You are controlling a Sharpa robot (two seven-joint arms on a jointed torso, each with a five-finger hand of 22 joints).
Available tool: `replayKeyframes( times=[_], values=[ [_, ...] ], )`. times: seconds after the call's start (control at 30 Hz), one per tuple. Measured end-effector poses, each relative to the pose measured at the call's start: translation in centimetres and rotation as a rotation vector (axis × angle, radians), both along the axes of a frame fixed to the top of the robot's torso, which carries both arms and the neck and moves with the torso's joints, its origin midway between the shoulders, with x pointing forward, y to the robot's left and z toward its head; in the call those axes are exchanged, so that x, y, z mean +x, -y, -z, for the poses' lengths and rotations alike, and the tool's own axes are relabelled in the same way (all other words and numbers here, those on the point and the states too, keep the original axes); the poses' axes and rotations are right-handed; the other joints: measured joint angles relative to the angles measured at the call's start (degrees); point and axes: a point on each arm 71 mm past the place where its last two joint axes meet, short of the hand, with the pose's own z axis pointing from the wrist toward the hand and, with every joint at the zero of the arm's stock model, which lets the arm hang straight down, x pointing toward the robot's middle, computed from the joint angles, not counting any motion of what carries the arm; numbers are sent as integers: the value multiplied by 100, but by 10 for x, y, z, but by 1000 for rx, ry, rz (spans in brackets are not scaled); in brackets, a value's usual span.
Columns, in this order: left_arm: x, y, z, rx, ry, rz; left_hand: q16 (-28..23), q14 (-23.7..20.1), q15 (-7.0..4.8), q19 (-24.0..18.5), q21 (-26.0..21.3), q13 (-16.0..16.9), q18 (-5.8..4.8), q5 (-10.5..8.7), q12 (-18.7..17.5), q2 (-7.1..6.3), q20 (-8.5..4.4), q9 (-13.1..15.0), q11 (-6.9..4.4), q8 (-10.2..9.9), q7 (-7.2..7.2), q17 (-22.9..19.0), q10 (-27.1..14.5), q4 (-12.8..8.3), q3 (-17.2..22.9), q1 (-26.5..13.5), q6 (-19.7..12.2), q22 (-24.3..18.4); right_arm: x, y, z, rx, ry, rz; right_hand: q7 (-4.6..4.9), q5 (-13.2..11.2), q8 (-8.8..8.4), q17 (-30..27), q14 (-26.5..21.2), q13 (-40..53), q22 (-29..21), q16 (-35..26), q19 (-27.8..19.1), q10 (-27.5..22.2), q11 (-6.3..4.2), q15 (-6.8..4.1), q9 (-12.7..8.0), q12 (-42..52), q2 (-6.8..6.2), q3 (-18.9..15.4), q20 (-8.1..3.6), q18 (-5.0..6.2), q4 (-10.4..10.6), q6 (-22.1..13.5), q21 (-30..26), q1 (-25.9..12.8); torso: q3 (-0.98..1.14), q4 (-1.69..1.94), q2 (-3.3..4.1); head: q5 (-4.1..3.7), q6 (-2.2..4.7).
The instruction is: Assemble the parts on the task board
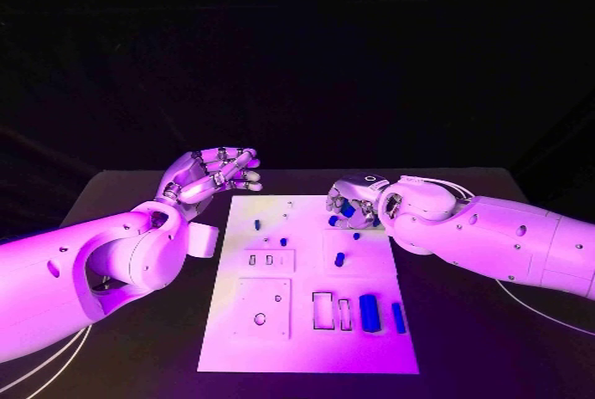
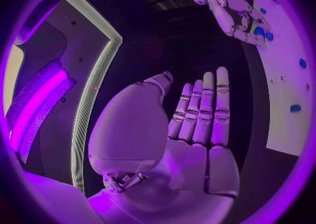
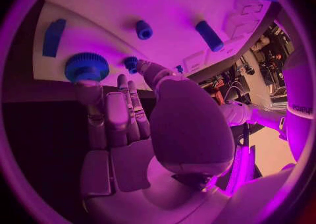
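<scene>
Likely our right hand [image 1: 351, 206], fingers touching the small rigid blue gear [image 3: 86, 66] without gripping, should pinch its ridged rim; left hand [image 1: 211, 177] hovers open.

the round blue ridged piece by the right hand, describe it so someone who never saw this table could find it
Start at the white task board in the middle of the black table, then go to its far right corner, where the right hand reaches in. The gear-like blue wheel sits at that hand's fingertips. Its round, ridged rim sets it apart from the smooth blue pegs and the flat blue bar nearby.
</scene>
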Motion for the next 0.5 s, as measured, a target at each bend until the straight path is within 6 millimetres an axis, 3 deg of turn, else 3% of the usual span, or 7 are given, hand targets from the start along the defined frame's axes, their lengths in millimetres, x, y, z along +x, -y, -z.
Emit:
replayKeyframes(
  times=[0.3,0.5],
  values=[
    [1,0,0,-3,-5,1,0,0,0,0,0,0,-1,0,-34,0,0,-1,0,0,0,13,0,0,0,0,0,8,-1,-2,3,-6,-7,1,2,0,0,164,0,10,338,191,121,115,-12,0,41,0,62,181,-3,-1,79,64,247,62,2,-3,8,14,-63],
    [1,-1,1,-4,-7,0,0,0,0,0,-1,0,-3,0,-34,0,0,-1,0,0,0,12,0,0,0,0,0,8,0,-2,4,-10,-8,9,-9,-20,17,295,0,10,572,338,178,225,-26,0,89,0,83,402,-13,-5,96,157,407,83,4,-2,12,1,-62]
  ],
)
